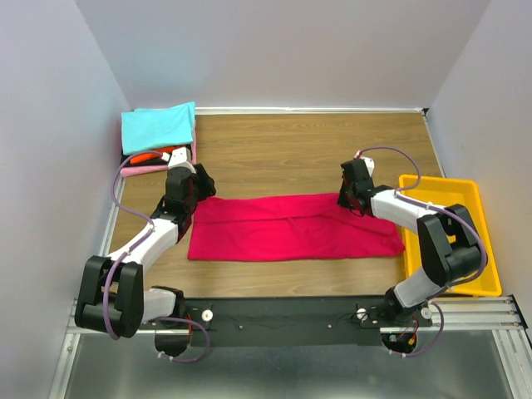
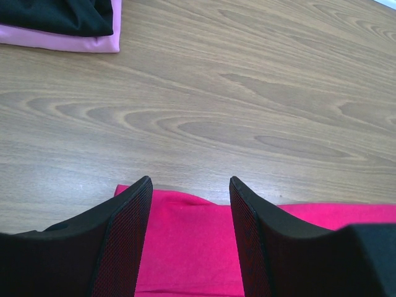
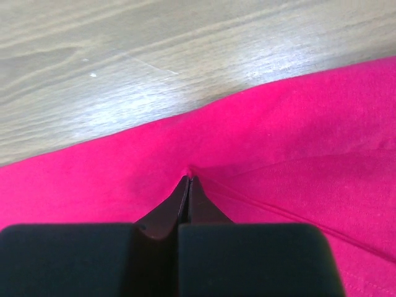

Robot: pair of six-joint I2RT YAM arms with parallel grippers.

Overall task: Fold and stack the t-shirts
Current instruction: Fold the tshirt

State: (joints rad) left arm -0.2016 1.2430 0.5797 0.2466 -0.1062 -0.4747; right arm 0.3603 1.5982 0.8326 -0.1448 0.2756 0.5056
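The crimson t-shirt (image 1: 283,226) lies as a long folded strip across the middle of the table. My left gripper (image 1: 194,193) is open over its far left corner; in the left wrist view the cloth (image 2: 185,241) shows between the spread fingers (image 2: 127,235). My right gripper (image 1: 347,198) sits at the strip's far right edge, shut on a pinch of the crimson cloth (image 3: 278,161). A stack of folded shirts stands at the back left: cyan (image 1: 158,126) on top, orange-red (image 1: 143,156), black (image 2: 62,13) and pink (image 2: 80,42) below.
A yellow plastic bin (image 1: 453,241) stands at the right edge, close to the shirt's right end. White walls close the table on the left, back and right. Bare wood (image 1: 316,154) lies behind the shirt.
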